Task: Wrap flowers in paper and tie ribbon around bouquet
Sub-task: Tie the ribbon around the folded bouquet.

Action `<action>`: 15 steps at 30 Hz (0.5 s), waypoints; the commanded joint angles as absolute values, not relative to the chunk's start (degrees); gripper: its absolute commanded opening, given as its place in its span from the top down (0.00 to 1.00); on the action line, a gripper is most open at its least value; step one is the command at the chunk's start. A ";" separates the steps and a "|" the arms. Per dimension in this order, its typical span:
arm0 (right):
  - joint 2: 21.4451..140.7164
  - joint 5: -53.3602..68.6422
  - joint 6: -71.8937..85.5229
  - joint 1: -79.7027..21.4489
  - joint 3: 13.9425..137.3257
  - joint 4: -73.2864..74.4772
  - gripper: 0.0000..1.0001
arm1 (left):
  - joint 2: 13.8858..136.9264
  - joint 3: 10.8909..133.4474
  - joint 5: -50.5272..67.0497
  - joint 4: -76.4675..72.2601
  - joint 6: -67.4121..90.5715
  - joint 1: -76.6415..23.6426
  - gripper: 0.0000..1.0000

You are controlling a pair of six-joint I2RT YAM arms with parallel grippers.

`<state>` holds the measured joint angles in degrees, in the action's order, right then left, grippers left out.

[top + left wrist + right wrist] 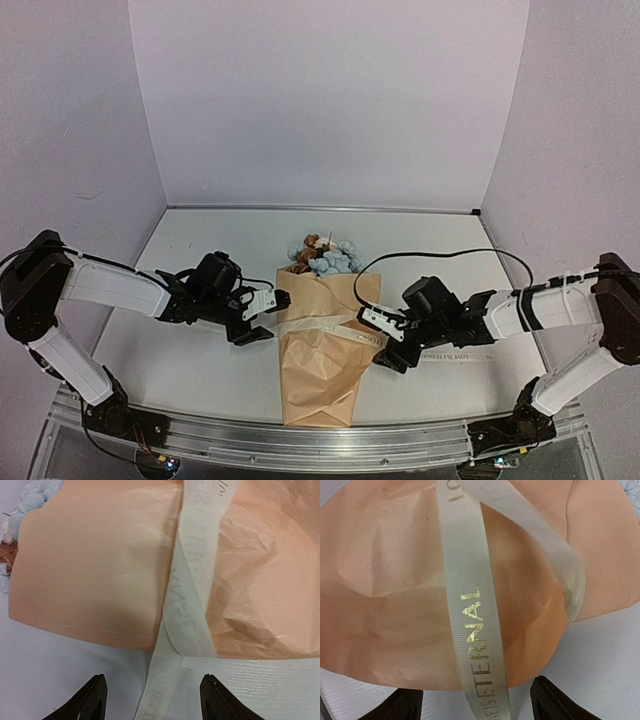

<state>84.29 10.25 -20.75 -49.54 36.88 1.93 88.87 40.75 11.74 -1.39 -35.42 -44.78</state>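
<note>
bouquet (318,385): is lying at the middle of the white table (190,250), between the two arms, with its narrow end pointing toward the arm bases and its wide end facing the back wall.
flowers (322,256): pale blue and brown-orange heads are poking out of the wide far end.
paper (90,580): the tan kraft sheet is wrapping the stems as a cone and is showing creases and crumples along its length.
ribbon (470,605): the cream ribbed band with gold lettering reading ETERNAL is crossing over the cone's middle. One strand is running straight toward the right fingers and a second is bending round the paper's edge.
left arm: is reaching in from the left side, forearm low and nearly level, wrist pointing at the cone's left edge.
left gripper (268,317): is hovering just beside the paper with fingers (95,700) spread. The ribbon is passing between them with gaps on both sides, so it is grasping nothing.
right arm: is stretching in from the right side, forearm low, wrist aiming at the cone's right edge.
right gripper (378,340): is sitting just beside the paper, jaws parted wide. The ribbon is running between the fingers (560,702) untouched, so it is released.
</note>
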 commanded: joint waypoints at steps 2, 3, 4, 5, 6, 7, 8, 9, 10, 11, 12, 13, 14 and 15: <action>83.69 8.21 -21.34 -49.84 38.03 -1.20 0.25 | 92.20 44.32 13.21 -0.35 -38.79 -45.87 0.36; 83.47 8.15 -21.36 -49.85 37.82 -1.23 0.25 | 92.64 44.50 13.10 -0.37 -38.96 -45.90 0.36; 83.28 8.08 -21.37 -49.85 37.63 -1.22 0.25 | 93.04 44.56 12.95 -0.43 -39.07 -45.95 0.36; 83.23 8.03 -21.44 -49.84 37.53 -1.20 0.25 | 93.42 44.62 12.78 -0.66 -39.08 -46.01 0.36; 83.19 8.03 -21.44 -49.83 37.47 -1.19 0.25 | 93.87 44.73 12.54 -0.97 -39.15 -45.99 0.36; 83.21 7.99 -21.42 -49.83 37.44 -1.20 0.25 | 94.43 44.84 12.35 -1.16 -39.35 -45.98 0.36; 83.20 7.94 -21.39 -49.83 37.34 -1.16 0.26 | 95.04 44.91 12.28 -1.28 -39.50 -45.97 0.36; 83.17 7.76 -21.34 -49.84 37.25 -1.19 0.26 | 95.49 44.92 12.11 -1.63 -39.63 -45.97 0.37; 83.12 7.59 -21.30 -49.84 37.16 -1.23 0.26 | 95.78 44.94 12.03 -2.06 -39.67 -45.97 0.37; 83.04 7.51 -21.27 -49.83 37.04 -1.21 0.26 | 95.95 44.99 12.10 -2.52 -39.64 -45.97 0.38; 82.95 7.40 -21.27 -49.83 36.89 -1.17 0.27 | 96.23 45.03 12.10 -2.84 -39.67 -45.97 0.38; 82.88 7.30 -21.35 -49.84 36.72 -1.18 0.27 | 96.65 45.31 12.04 -2.76 -39.74 -45.98 0.40; 82.82 7.23 -21.45 -49.84 36.54 -1.20 0.27 | 97.09 45.67 11.97 -2.64 -39.81 -46.00 0.41; 82.63 7.17 -21.61 -49.83 36.39 -1.19 0.27 | 97.57 46.08 11.84 -2.42 -39.95 -46.02 0.43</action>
<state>84.22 8.43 -21.00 -49.54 36.85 0.22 96.25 43.14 11.85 -0.78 -38.69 -45.82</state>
